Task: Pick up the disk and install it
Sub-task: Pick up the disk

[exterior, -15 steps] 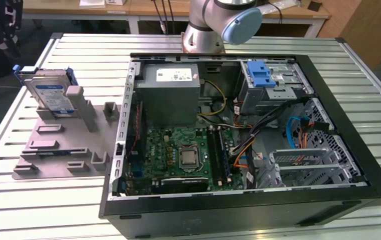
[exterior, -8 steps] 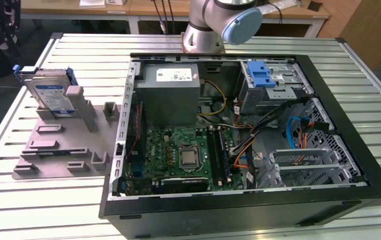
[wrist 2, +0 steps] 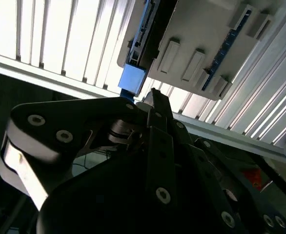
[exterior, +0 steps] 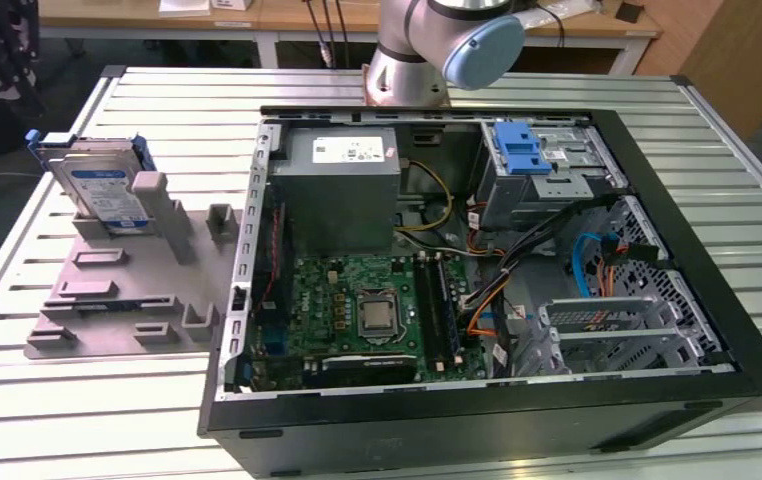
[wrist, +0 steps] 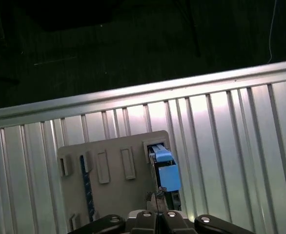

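Quick progress check: as far as we can see, basically none of the job is done. The disk stands on edge in a slot of the grey holder, at the end farther from the camera. The holder lies on the slatted table toward the exterior view's left, beside the open PC case but not touching it. So the disk is not picked up and not installed. Inside the case there's a drive cage with a blue part, in the far corner toward the exterior view's right. We'd guess that's where the disk goes, but we can't be sure from here. Either way, both halves are left: the grab and the install.

Now the pincer. In both wrist views it hangs above the holder, looking down on the disk's blue-railed top edge. It's clear of everything, with no contact with disk, holder or table. The fingers look pressed together at the tips, with no gap we can make out and nothing pinched between them, so we're calling it clenched and empty. In the second wrist view the tips point roughly at the blue end of the disk.
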Robot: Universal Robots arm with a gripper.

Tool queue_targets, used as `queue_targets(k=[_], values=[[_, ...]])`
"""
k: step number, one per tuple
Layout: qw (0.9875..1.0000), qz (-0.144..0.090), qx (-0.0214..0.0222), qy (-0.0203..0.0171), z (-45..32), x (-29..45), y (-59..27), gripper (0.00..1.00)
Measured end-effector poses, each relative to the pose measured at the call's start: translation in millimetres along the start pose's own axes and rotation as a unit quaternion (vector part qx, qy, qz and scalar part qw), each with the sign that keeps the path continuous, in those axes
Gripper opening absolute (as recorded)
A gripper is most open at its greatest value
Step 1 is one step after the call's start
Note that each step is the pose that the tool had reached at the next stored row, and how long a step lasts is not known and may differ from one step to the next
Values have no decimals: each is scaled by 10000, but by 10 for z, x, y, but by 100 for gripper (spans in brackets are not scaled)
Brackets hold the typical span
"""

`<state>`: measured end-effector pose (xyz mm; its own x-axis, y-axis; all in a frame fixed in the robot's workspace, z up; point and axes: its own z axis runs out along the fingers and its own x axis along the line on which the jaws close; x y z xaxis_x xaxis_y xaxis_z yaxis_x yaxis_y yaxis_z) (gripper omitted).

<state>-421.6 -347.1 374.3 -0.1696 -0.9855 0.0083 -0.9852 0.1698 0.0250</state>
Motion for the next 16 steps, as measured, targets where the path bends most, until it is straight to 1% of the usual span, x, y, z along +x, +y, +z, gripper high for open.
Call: queue_targets(k=[1,3,6,10,12,13,15,16], values=[[10000,-18,29,-5,3,0,-1,11],[10000,-74,61,-10,8,-1,-2,11],[9998,-185,66,-8,11,-1,-1,11],[9998,-204,66,-8,10,-1,-1,11],[9998,-205,66,-8,11,-1,-1,23],[9998,-212,69,-8,13,-1,-1,23],[9996,-257,87,-10,21,0,0,35],[9995,-304,100,-11,26,-1,-1,35]])
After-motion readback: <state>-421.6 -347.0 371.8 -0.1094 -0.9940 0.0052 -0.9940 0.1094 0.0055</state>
